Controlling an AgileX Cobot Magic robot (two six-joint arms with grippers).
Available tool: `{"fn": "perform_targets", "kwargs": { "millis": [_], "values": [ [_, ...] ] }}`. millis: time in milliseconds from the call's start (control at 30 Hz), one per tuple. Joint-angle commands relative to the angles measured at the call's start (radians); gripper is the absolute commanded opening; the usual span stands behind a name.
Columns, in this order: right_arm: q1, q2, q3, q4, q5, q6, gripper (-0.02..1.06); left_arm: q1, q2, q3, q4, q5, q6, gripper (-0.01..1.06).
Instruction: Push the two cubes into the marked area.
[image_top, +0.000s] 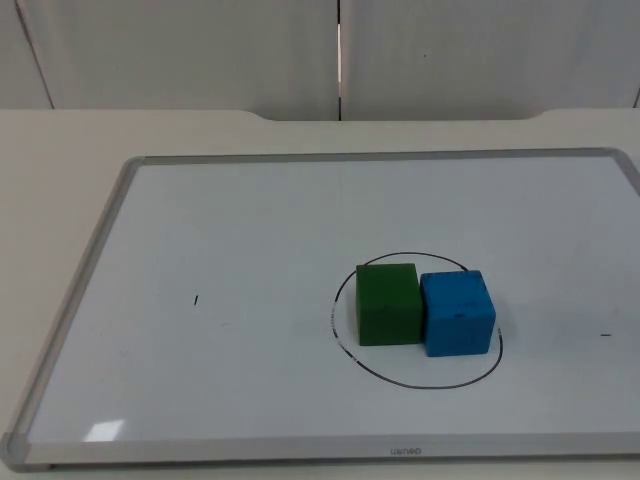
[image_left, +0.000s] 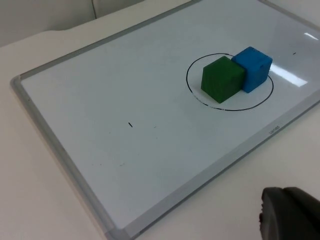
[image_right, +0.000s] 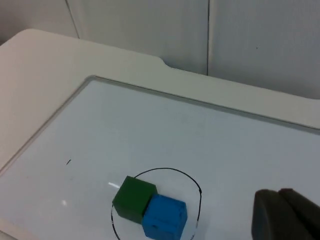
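Note:
A green cube (image_top: 387, 304) and a blue cube (image_top: 457, 313) stand side by side, touching, inside a black hand-drawn circle (image_top: 428, 386) on the whiteboard. The green one is on the left; the blue one's right side nearly reaches the line. The left wrist view has the green cube (image_left: 222, 79), the blue cube (image_left: 253, 67) and the circle (image_left: 235, 109) far ahead of my left gripper (image_left: 290, 214), which hangs off the board's front edge. In the right wrist view my right gripper (image_right: 285, 216) is held high, well apart from the green cube (image_right: 133, 199) and blue cube (image_right: 165, 216).
The whiteboard lies flat on the white table, its grey frame (image_top: 85, 290) raised around it. A small black mark (image_top: 196, 299) sits on its left half, another (image_top: 604, 335) near its right edge. The grey partition wall (image_top: 340, 50) closes the back.

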Motion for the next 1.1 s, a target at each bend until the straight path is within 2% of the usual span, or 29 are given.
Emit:
{"fn": "perform_targets", "kwargs": {
  "millis": [0, 133, 233, 567, 667, 900, 1067],
  "values": [
    [0.005, -0.069, 0.042, -0.003, 0.014, -0.004, 0.00, -0.004, -0.004, 0.004, 0.003, 0.000, -0.006, 0.00],
    [0.005, -0.162, 0.085, -0.003, 0.061, -0.004, 0.00, -0.004, -0.004, 0.004, 0.003, 0.000, -0.006, 0.00],
    [0.005, -0.249, 0.105, -0.003, 0.129, -0.004, 0.00, -0.004, -0.004, 0.004, 0.003, 0.000, -0.006, 0.00],
    [0.005, -0.468, 0.119, -0.003, 0.296, -0.023, 0.00, -0.004, -0.004, 0.004, 0.003, 0.000, -0.006, 0.00],
    [0.005, -0.511, 0.136, 0.005, 0.309, -0.056, 0.00, -0.004, -0.004, 0.004, 0.003, 0.000, -0.006, 0.00],
    [0.005, -0.633, 0.207, 0.005, 0.349, -0.056, 0.00, -0.004, -0.004, 0.004, 0.003, 0.000, -0.006, 0.00],
    [0.005, -0.698, 0.209, 0.005, 0.351, -0.068, 0.00, -0.004, -0.004, 0.004, 0.005, 0.000, -0.006, 0.00]
  ]
}}
